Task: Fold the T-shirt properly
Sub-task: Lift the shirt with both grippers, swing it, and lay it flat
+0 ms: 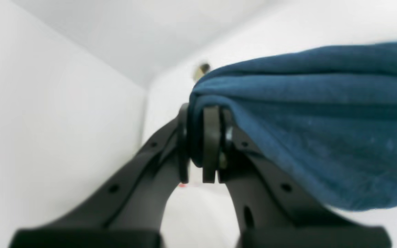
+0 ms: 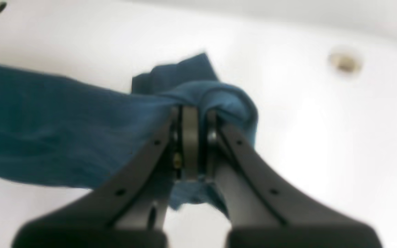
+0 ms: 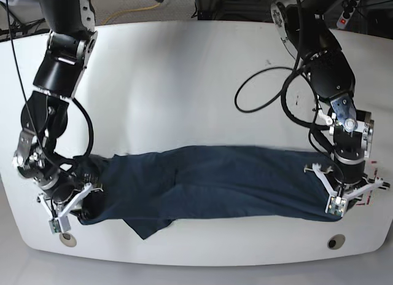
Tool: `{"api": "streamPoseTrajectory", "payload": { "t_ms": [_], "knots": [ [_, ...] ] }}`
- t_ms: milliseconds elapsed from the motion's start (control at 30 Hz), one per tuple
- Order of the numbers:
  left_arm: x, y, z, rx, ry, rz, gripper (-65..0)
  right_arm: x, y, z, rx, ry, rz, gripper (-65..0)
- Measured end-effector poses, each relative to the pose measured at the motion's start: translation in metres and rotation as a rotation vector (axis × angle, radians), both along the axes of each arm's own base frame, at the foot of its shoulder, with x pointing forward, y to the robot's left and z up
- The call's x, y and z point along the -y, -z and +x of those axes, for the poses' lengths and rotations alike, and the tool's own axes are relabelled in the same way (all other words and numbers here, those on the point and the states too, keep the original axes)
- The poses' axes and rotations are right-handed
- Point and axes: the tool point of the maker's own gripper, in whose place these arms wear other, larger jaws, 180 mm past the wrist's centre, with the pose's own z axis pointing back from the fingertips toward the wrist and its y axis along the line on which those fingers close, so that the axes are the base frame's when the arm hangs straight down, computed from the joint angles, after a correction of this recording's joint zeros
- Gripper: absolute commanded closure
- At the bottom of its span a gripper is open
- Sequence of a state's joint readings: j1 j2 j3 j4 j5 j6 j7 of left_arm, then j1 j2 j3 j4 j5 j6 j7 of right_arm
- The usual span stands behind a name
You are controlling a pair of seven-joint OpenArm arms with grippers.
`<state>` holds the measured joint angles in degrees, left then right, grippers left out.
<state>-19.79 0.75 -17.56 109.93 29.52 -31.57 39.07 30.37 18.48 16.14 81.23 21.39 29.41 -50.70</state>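
T-shirt [image 3: 209, 183] stretched as a long dark blue band across the near part of the white table [image 3: 184, 76], held at both ends. Folded lengthwise, wrinkled, with one loose corner hanging toward the table's near edge. Left gripper [image 3: 344, 196] clenched on the shirt's end, at the base view's right; in the left wrist view, blue cloth [image 1: 305, 120] pinched between the closed black fingers [image 1: 212, 144] and running off to the right of them. Right gripper [image 3: 67, 205] likewise clamped on the shirt's opposite end, at the base view's left; in the right wrist view, fabric [image 2: 64, 127] bunched over the fingertips [image 2: 190, 137] and trailing left of them. Black cable [image 3: 270, 91] looping in the air above the table, attached to the left arm. Round hole [image 3: 335, 242] in the tabletop just nearer than the left gripper, another [image 3: 67, 239] just beside the right gripper.
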Motion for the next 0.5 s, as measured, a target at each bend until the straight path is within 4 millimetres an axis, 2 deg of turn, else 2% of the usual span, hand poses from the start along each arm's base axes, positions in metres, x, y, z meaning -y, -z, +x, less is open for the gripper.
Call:
{"api": "streamPoseTrajectory", "payload": {
  "t_ms": [100,200,300,367,500],
  "knots": [
    [-0.007,-0.032,0.010,0.047,-0.033,0.001,-0.1,0.003,-0.014,0.020,0.008,0.015,-0.039,0.0],
    [-0.014,-0.067,0.016,0.119,-0.040,0.016,-0.1,0.000,-0.042,0.037,0.048,0.004,-0.075,0.0],
    [-0.025,-0.103,0.019,0.181,-0.075,0.037,-0.3,-0.005,-0.084,0.053,0.118,-0.013,-0.099,0.0],
    [-0.030,-0.130,0.019,0.239,-0.083,0.054,-0.3,-0.008,-0.120,0.059,0.187,-0.037,-0.130,0.0],
    [-0.025,-0.170,0.027,0.301,-0.061,0.120,-0.3,-0.007,-0.171,0.066,0.230,-0.036,-0.225,0.0]
  ]
}}
